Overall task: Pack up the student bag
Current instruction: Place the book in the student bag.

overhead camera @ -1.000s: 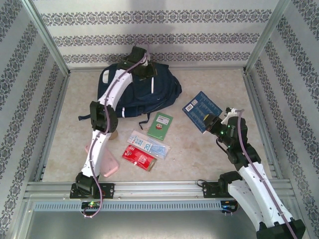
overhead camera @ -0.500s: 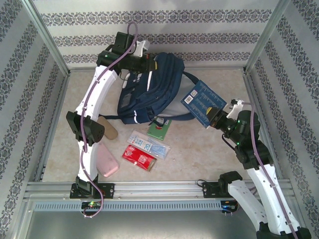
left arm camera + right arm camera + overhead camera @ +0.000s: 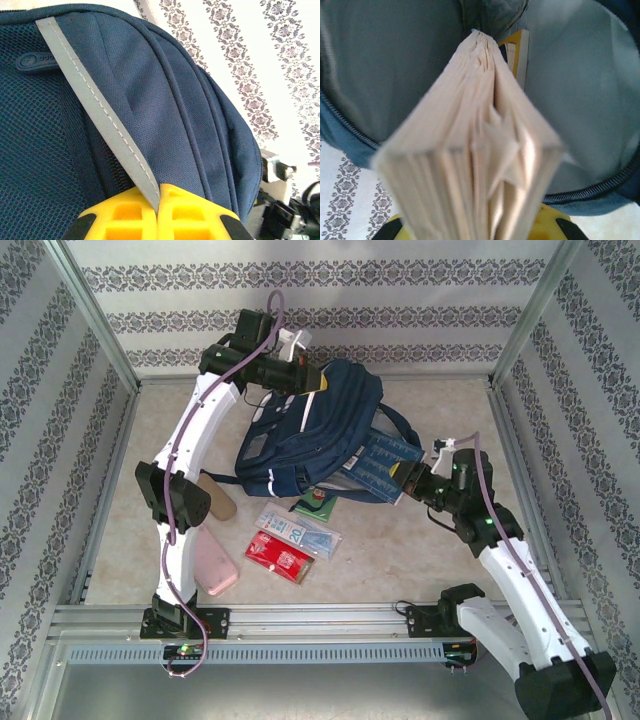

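We see the student bag (image 3: 320, 430) now lifted and swung rightward by the left gripper (image 3: 303, 377), while the right gripper's (image 3: 411, 483) blue book (image 3: 385, 462) has entered its open mouth.

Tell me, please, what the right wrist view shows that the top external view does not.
Right wrist view: the book end-on with fanned pages, the pale lining of the student bag, and a yellow-edged item already inside. Top external view: the left hand shut on the bag's top, plus a green booklet, clear pouch, red packet and pink case on the table. Shared: the right hand holding the book in the bag's open mouth.
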